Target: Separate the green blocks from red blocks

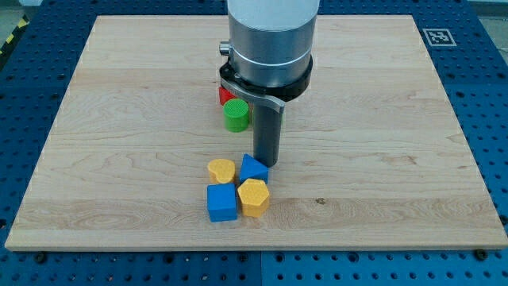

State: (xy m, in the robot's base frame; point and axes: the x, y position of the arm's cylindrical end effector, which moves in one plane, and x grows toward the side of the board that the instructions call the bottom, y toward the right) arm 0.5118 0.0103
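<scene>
A green cylinder block [236, 115] stands near the board's middle. A red block [225, 94] sits just behind it toward the view's top, touching or nearly touching it and mostly hidden by the arm; its shape cannot be made out. My tip [267, 164] is on the board to the lower right of the green cylinder, right beside the upper right of a blue block [253, 168]. Slivers of another green block show on both sides of the arm's finger; the arm's body may hide others.
Below the tip lies a cluster: a yellow heart-shaped block [221, 170], the small blue block, a blue cube [222, 202] and a yellow hexagonal block [254, 197]. The wooden board [119, 119] lies on a blue perforated table. A fiducial marker [438, 36] sits at upper right.
</scene>
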